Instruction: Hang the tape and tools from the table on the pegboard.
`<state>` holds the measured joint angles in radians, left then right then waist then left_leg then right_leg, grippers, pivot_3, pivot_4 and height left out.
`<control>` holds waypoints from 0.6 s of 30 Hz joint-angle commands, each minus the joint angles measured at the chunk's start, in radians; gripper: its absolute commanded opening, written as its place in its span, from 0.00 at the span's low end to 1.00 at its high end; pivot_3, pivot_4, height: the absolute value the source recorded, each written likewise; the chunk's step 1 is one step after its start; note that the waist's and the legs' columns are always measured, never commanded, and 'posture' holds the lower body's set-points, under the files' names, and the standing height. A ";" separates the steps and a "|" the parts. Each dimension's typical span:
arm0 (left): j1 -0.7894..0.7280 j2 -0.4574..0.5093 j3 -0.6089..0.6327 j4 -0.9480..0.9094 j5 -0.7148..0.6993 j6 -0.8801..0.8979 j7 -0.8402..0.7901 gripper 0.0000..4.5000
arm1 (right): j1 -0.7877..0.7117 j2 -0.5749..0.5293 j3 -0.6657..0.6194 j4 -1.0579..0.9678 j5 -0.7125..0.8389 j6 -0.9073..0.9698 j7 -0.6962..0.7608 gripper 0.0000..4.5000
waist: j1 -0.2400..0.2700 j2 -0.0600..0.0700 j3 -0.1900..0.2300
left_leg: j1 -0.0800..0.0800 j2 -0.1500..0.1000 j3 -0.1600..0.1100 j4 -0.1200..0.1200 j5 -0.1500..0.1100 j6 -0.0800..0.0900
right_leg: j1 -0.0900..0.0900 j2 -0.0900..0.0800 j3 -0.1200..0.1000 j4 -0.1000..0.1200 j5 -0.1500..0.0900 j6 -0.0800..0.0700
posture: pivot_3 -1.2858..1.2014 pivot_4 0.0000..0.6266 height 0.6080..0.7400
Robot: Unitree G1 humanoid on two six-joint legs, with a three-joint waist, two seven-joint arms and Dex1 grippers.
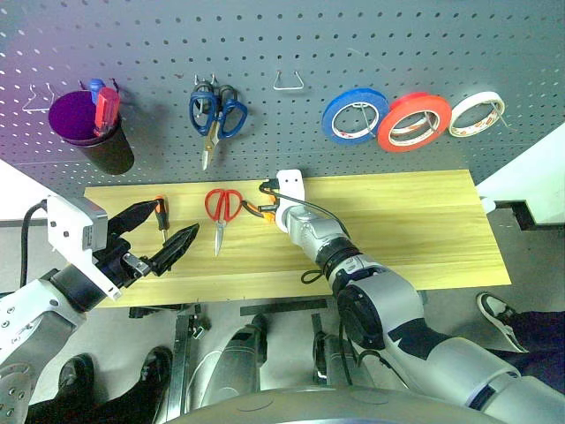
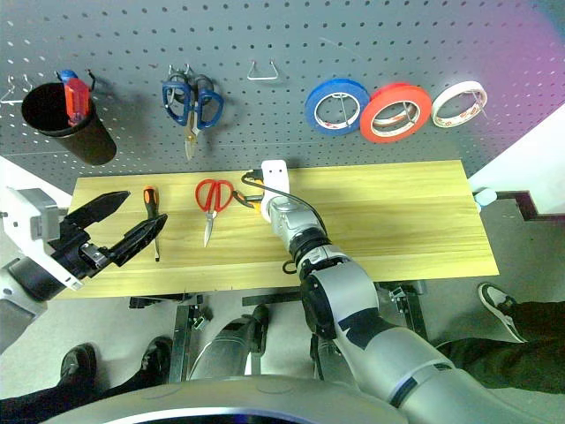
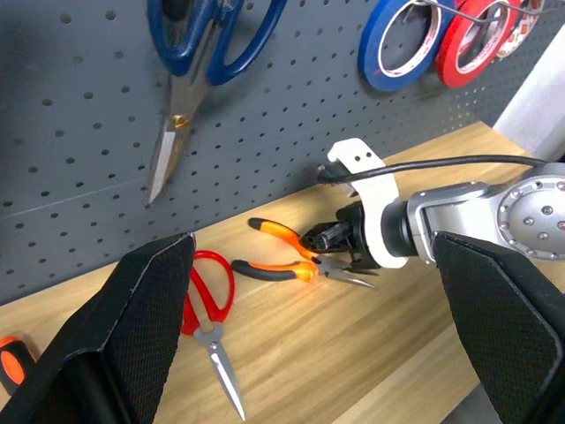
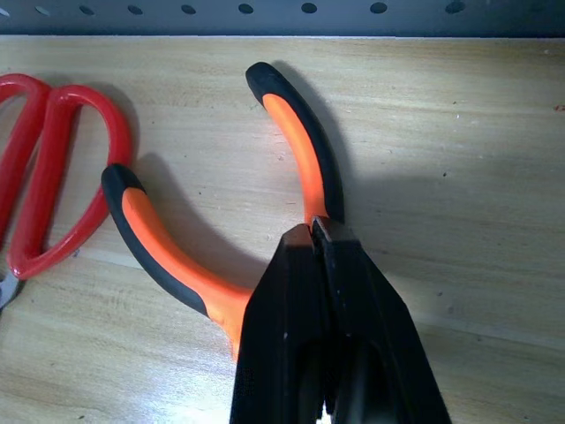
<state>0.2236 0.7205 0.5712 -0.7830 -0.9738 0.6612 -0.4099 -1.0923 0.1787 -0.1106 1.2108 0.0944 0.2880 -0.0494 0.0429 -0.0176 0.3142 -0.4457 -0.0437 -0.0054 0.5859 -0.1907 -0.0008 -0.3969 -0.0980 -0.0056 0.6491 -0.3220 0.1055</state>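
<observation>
Looking down from the head camera, the right gripper (image 1: 269, 210) reaches across the long table of light yellowish planks (image 1: 415, 225) to the small pliers with orange-and-black handles (image 1: 257, 209), which lie near the back edge, just beside the red-handled scissors (image 1: 221, 212). Farther to the robot's left lies the slim screwdriver with an orange-and-black handle (image 1: 161, 215). On the dark grey perforated pegboard (image 1: 371, 44) the flat red-orange ring of tape (image 1: 413, 121) already hangs between a blue roll (image 1: 355, 115) and a cream-white roll (image 1: 477, 114); blue-handled scissors (image 1: 214, 115) and a black cup (image 1: 93, 131) hang there too, with a bare wire hook (image 1: 288, 82) between the scissors and the rolls. The left gripper (image 1: 163, 237) hovers over the table's near left corner, its jaws spread wide and empty.

Seen from the left wrist, the right gripper's tips sit at the pliers' back handle, just short of the pivot.

Seen from the right wrist, the two black fingers are pressed together against that handle, the curved handles splaying away from them on the wood, so the right hand appears shut but not gripping the pliers.

My judgement: the step in hand is picking up the pliers, and they are still resting on the table. The next move calls for opening the jaws to grip them, a lift clear of the scissors, then a carry up to a free hook, probably the bare one, threading a handle over the wire without the tool twisting in the grip.
</observation>
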 commanded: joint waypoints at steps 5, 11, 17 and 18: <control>0.000 0.000 0.006 -0.019 -0.010 -0.018 -0.003 1.00 | 0.008 0.032 0.038 0.004 -0.038 0.004 0.039 0.09 | 0.000 0.000 0.000 | 0.000 0.000 0.000 0.000 0.000 0.000 | 0.000 0.000 0.000 0.000 0.000 0.000 | 0.65 0.55 1.00; -0.002 -0.002 0.001 -0.016 -0.010 -0.018 -0.004 1.00 | 0.000 0.028 0.024 -0.012 -0.029 -0.014 0.039 0.48 | 0.001 0.000 0.000 | 0.000 0.000 0.000 0.000 0.000 -0.001 | 0.000 0.000 0.000 0.000 0.000 0.000 | 0.65 0.54 1.00; -0.014 -0.001 -0.005 -0.009 -0.008 -0.019 -0.005 1.00 | -0.004 0.027 0.021 -0.017 -0.028 -0.022 0.038 0.93 | 0.001 0.000 0.000 | 0.000 0.000 0.000 0.000 0.000 -0.001 | 0.000 0.000 0.000 0.000 0.000 0.000 | 0.64 0.54 1.00; -0.015 -0.002 -0.005 -0.008 -0.007 -0.019 -0.005 1.00 | -0.005 0.029 0.024 -0.021 -0.028 -0.024 0.044 0.99 | 0.001 0.000 0.000 | 0.000 0.000 0.000 0.000 0.000 -0.001 | 0.000 0.000 0.000 0.000 0.000 0.000 | 0.64 0.54 1.00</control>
<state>0.2083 0.7193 0.5629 -0.7794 -0.9732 0.6612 -0.4115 -1.0924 0.1784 -0.0840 1.2017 0.0618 0.2692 -0.0091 0.0437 -0.0176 0.3142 -0.4458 -0.0437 -0.0054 0.5858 -0.1903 -0.0017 -0.3971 -0.0979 -0.0057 0.6492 -0.3220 0.1055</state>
